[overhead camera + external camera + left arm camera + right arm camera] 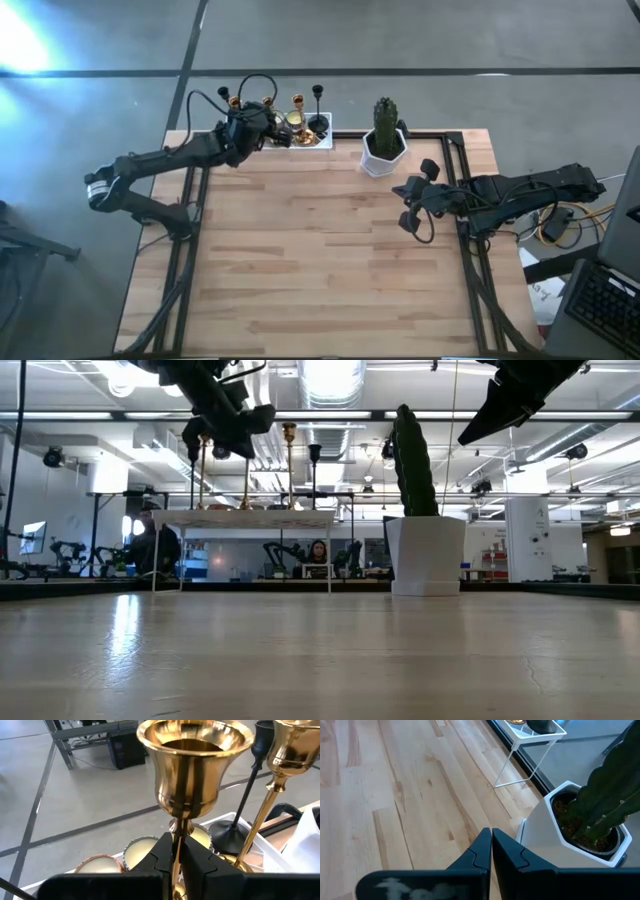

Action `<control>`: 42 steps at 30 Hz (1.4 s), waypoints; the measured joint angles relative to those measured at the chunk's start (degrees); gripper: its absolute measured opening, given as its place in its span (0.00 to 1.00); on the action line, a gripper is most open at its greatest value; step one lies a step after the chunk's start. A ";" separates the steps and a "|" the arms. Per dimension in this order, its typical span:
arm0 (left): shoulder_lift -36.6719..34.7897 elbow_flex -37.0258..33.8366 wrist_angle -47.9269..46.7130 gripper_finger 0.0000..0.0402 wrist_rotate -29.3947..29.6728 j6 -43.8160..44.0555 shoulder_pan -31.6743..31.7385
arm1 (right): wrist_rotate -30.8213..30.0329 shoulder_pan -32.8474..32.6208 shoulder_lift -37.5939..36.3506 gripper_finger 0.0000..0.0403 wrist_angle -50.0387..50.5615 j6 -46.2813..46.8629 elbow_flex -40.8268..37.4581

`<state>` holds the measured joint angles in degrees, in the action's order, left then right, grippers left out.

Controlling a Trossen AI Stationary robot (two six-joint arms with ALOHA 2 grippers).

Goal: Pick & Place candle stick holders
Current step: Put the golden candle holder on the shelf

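Note:
My left gripper (176, 855) is over the white tray (318, 142) at the table's far edge, shut on a shiny gold stemmed candle stick holder (195, 765). Beside it stand another gold holder (290, 745) and a slim black one (260, 742) with its round base (230, 830) in the tray. Low cream-gold cups (142, 852) sit in the tray below. My right gripper (491, 837) hangs shut above the table, holding nothing, near the white pot with the cactus (580, 820). My left gripper pinches the gold holder's thin stem (178, 832) between its two fingers, just under the cup. The fingers come from the table's left and near side, slanting a little down, and lie across the stem. The holder stands upright. The fingers hide its base.
The cactus pot (383, 150) stands at the far edge, right of the tray. The wooden tabletop (320, 260) stretches bare toward the near edge. Beyond the table a person sits at a screen (318, 555).

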<state>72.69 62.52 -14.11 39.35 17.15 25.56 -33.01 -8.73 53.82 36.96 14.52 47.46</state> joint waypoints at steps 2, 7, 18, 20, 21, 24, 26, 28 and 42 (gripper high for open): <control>0.10 -0.02 -0.02 0.05 -0.16 0.00 0.23 | 0.00 0.00 0.00 0.02 0.01 0.00 0.00; 0.19 -0.07 -0.11 0.05 -1.39 0.50 0.74 | 0.00 0.02 -0.01 0.02 -0.01 0.00 0.00; 0.17 -0.90 0.11 0.05 -2.32 0.90 1.07 | -0.01 0.02 0.00 0.02 0.01 0.00 0.00; 0.17 -0.90 0.10 0.05 -2.37 0.92 1.07 | -0.01 0.01 0.00 0.02 -0.01 0.00 0.00; 0.17 -0.90 0.09 0.05 -2.38 0.92 1.07 | -0.01 0.01 0.00 0.02 0.01 0.00 0.00; 0.17 -0.90 0.06 0.09 -2.39 0.90 1.16 | 0.00 0.02 0.00 0.02 -0.01 0.00 0.00; 0.17 -0.94 -0.09 0.12 -2.45 0.88 1.22 | -0.02 0.00 0.00 0.02 -0.01 0.00 0.00; 0.17 -0.94 -0.24 0.13 -2.48 0.34 1.22 | 0.00 0.00 0.00 0.02 -0.01 0.00 0.00; 0.17 -0.96 0.48 0.22 -2.56 -1.99 1.35 | -0.01 0.01 0.00 0.02 -0.01 0.00 0.00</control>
<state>72.86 61.56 -13.63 36.80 15.16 26.92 -33.02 -8.72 53.82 36.95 14.52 47.46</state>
